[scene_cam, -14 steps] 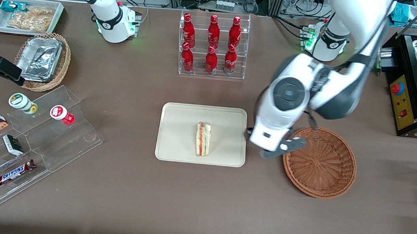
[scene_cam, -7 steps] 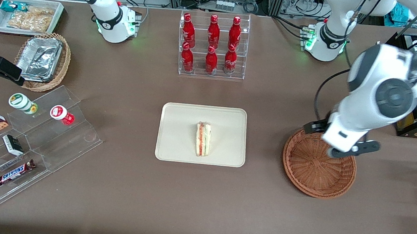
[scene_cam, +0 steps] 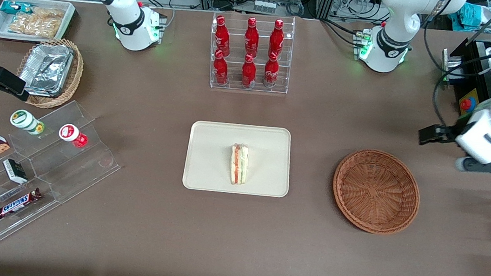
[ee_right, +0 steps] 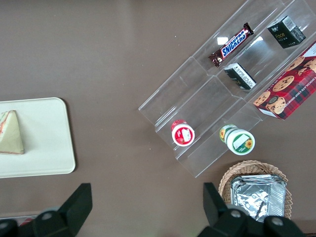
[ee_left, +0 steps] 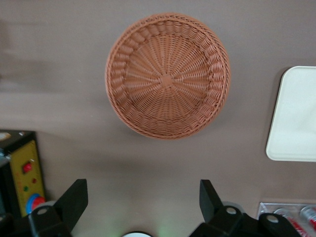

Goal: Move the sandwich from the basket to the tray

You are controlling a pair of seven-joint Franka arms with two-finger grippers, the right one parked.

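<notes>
One sandwich (scene_cam: 239, 164) is lying on the tray (scene_cam: 211, 152), well apart from the empty basket (scene_cam: 376, 190). It is looking soft, light and squashable; judging by that, pinching the flat bread faces gently is suiting best. The gripper (ee_left: 143, 200) is hovering high with fingers spread, holding nothing, toward the working arm's end. Bottle rack (scene_cam: 250, 54) is standing clear; nothing is blocking.

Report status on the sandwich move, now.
Gripper open, holding nothing, raised toward the working arm's end of the table. Sandwich lying on the tray. Basket has nothing in it. Nothing in the way.
</notes>
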